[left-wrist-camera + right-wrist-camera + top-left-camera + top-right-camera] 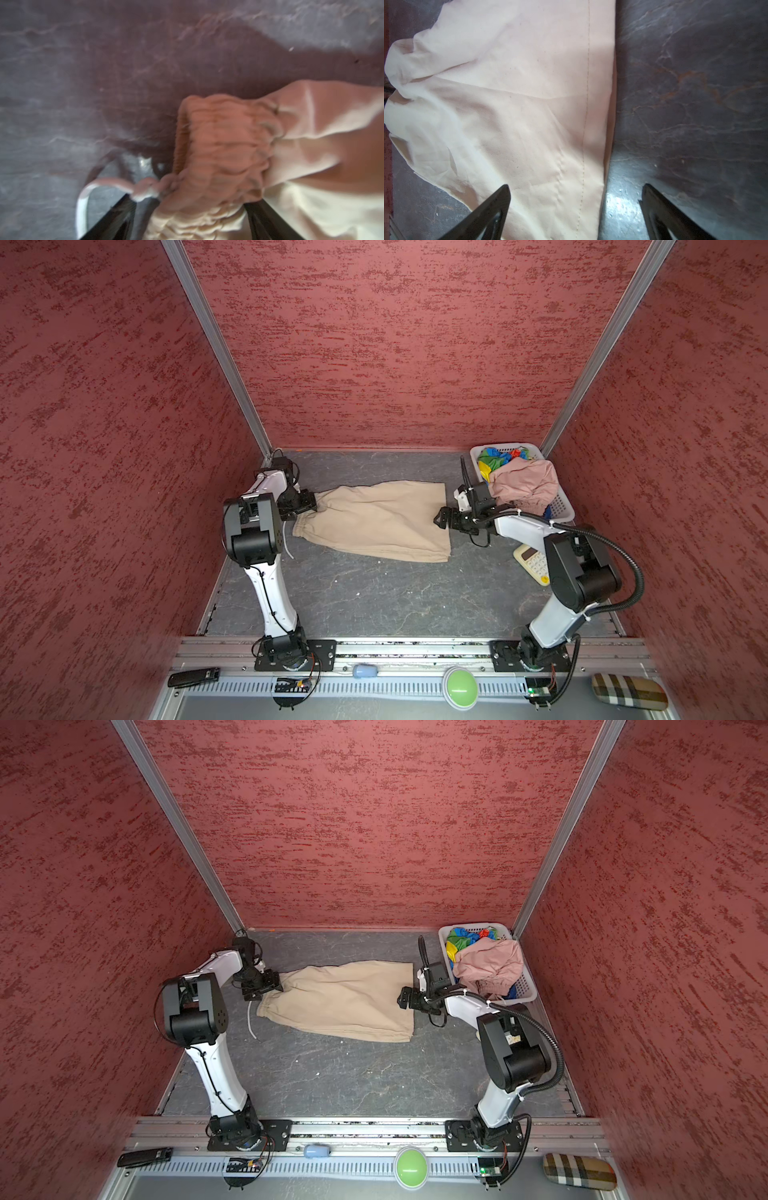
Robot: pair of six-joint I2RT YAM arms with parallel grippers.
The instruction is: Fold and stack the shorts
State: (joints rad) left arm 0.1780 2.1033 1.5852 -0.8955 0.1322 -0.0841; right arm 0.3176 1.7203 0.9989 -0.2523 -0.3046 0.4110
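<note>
The beige shorts (374,522) (340,1002) lie flat on the dark table, gathered waist to the left and leg hems to the right. My left gripper (309,506) (189,201) is at the waist's far corner, jaws open, the bunched waistband (218,145) between its fingers; a sliver of table still shows beside one finger. My right gripper (438,518) (576,187) hovers open over the hem edge (591,124), one finger above cloth and one above bare table. The pink shorts (523,483) and the rainbow shorts (494,460) sit heaped in the basket.
The white perforated basket (561,506) stands at the back right corner, close behind my right wrist. A cream calculator (532,564) lies near the right arm's elbow. The shorts' white drawstring (286,543) trails on the table by the left arm. Red walls close three sides.
</note>
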